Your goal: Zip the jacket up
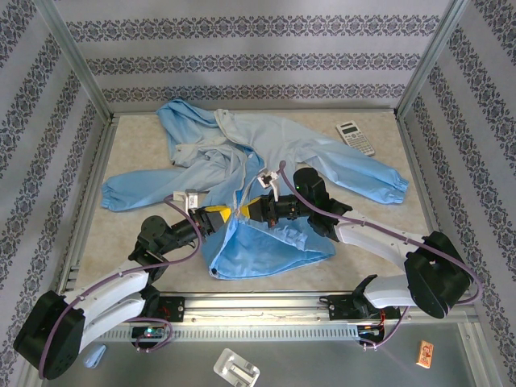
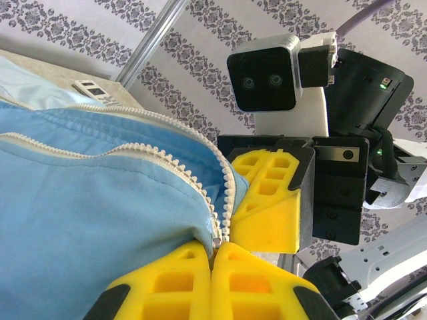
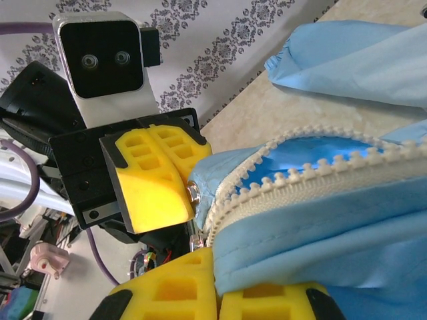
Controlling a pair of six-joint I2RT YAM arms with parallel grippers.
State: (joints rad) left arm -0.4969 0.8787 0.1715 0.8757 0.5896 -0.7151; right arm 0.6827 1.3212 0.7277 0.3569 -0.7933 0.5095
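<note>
The light-blue jacket (image 1: 242, 153) lies spread over the table, sleeves out to both sides, its lower front lifted in a fold near the arms. My left gripper (image 1: 216, 214) is shut on the jacket at the bottom end of the white zipper (image 2: 167, 160), where the two rows of teeth meet between its yellow fingers (image 2: 167, 287). Facing it closely, my right gripper (image 1: 256, 208) is shut on the jacket's zipper edge (image 3: 313, 177); the blue fabric is pinched between its yellow fingers (image 3: 167, 293). The zipper rows part above the left gripper (image 2: 215, 248).
A white calculator (image 1: 355, 137) lies at the table's back right, beyond the right sleeve (image 1: 379, 177). Patterned walls and metal frame posts (image 1: 76, 60) enclose the table. A rail (image 1: 258, 330) runs along the near edge between the arm bases.
</note>
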